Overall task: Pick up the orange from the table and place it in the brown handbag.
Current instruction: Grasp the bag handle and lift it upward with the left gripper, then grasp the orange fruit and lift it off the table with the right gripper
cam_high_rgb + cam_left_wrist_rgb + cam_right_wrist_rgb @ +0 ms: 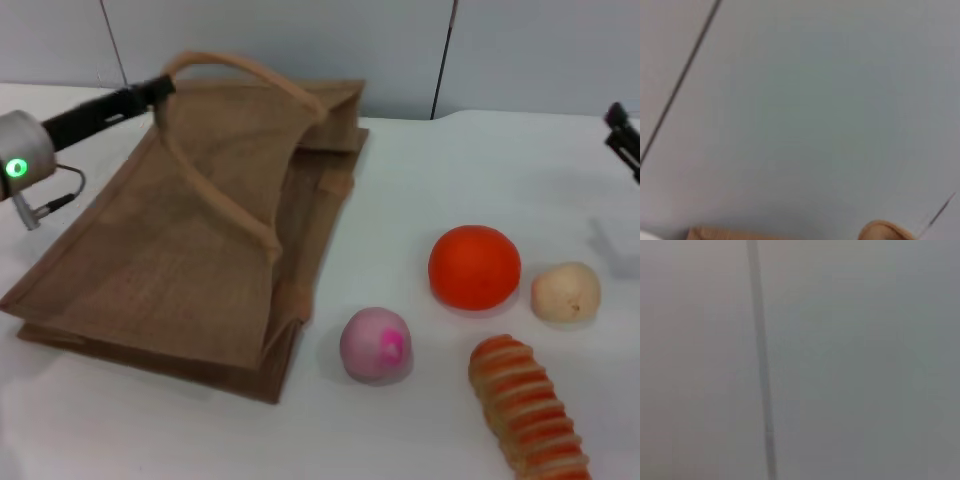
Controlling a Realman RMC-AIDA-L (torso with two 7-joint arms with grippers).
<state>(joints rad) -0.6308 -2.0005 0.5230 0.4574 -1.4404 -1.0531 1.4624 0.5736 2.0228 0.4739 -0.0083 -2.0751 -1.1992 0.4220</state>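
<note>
- The orange (474,266) sits untouched on the white table (480,160), right of centre in the head view, with nothing gripping it.
- A pale beige ball (565,292) lies just beside it to the right; a pink ball (375,344) and a ridged orange-striped item (527,408) lie lower in the frame.
- The brown handbag (190,250) lies flat across the left half of the frame, mouth towards the right.
- The left gripper (160,88), at upper left, reaches one looped handle (240,70) and appears to hold it raised, its claw nearly closed.
- The right gripper (625,140) pokes in at the right edge, well apart from the fruit; its opening cannot be told.
- Judged from this, the bag is being readied; picking up the orange and dropping it inside both remain undone.
- Both wrist views show mostly blank wall; the left one catches a sliver of bag fabric at its edge.
</note>
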